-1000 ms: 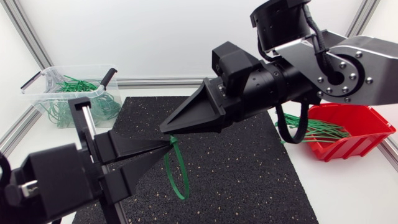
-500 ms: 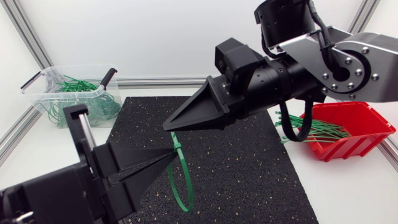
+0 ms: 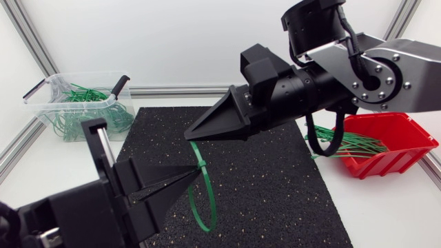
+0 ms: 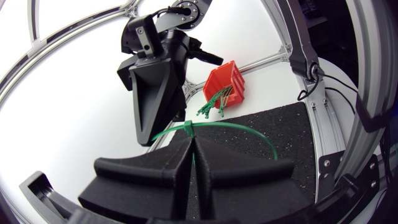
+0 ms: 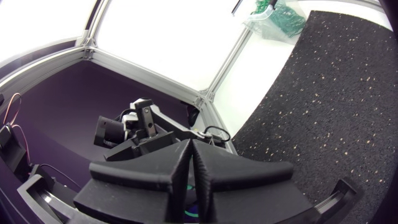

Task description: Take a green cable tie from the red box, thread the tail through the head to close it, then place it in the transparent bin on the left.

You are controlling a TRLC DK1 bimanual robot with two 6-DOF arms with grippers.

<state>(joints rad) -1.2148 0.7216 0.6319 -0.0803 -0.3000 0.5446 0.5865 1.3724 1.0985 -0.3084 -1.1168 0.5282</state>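
Green cable tie [image 3: 204, 207] is noted in the air over the middle of the black mat [image 3: 275, 193], bent into a loop that hangs down toward the mat.

The left jaws are carried by the left arm [image 3: 69, 213] over the mat's near-left part. They are clenched on the tie at its head, which is seen pinched at the very tips in the left wrist view. From there the strap is seen to arch away to one side.

The right jaws are carried by the right arm [image 3: 386, 69] from over the mat's far-right part. They are pressed flat together, and the tie's upper end is held at their tips, just above the left jaws. In the right wrist view a sliver of green is seen between the closed wedges.

The red box [image 3: 393, 131] is set on the white desk [image 3: 386, 207] off the mat's right edge. Loose green ties [image 3: 351, 143] are spilled over its mat-side rim.

The transparent bin [image 3: 48, 103] is placed beyond the mat's far-left corner. Looped green ties [image 3: 83, 93] are piled inside it.
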